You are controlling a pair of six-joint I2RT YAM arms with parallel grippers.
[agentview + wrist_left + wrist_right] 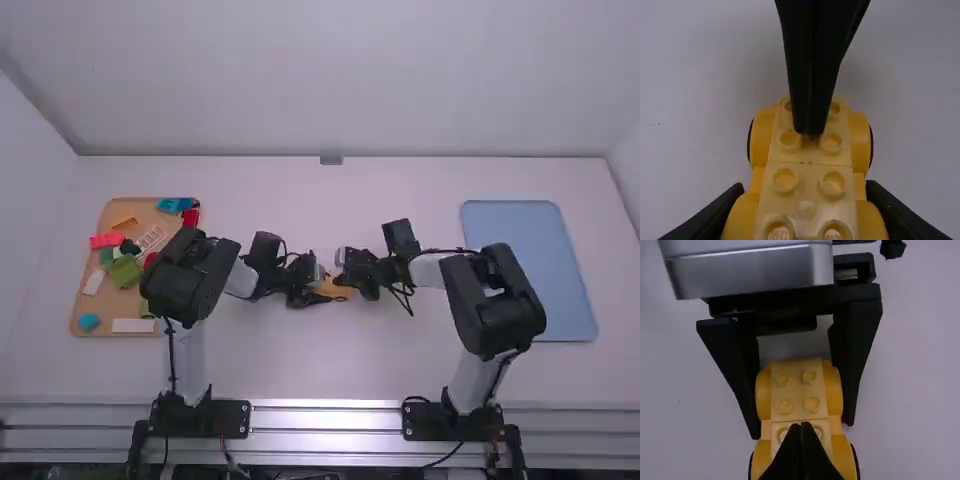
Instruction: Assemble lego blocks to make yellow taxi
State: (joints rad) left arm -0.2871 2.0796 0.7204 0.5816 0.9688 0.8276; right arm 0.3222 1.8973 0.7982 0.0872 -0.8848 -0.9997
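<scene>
Lying under everything is one white table [270,365]; on its right side is one blue tray [530,270], and on its left side is one wooden tray [80,300] with loose pieces in mixed colours, some of them partly covered by others, so I cannot tell their full number; among them I can count one orange piece [124,222], one pinkish-red block [107,240] and one round blue piece [89,321].

Two arms reach to the middle of the table, where one yellow car [338,290] lies between the two grippers; the left gripper [322,286] is grasping this car, with one finger at each of its sides; the right gripper [346,282] is clenched with its two fingers together, and its tips are over the car's top, between the studs; if they press on it, I cannot tell.

On the car's top are two pale yellow blocks, end to end; the farther one [807,155] in the left wrist view has four studs, in two rows of two; two dark wheels, one at each side, are partly seen there.
</scene>
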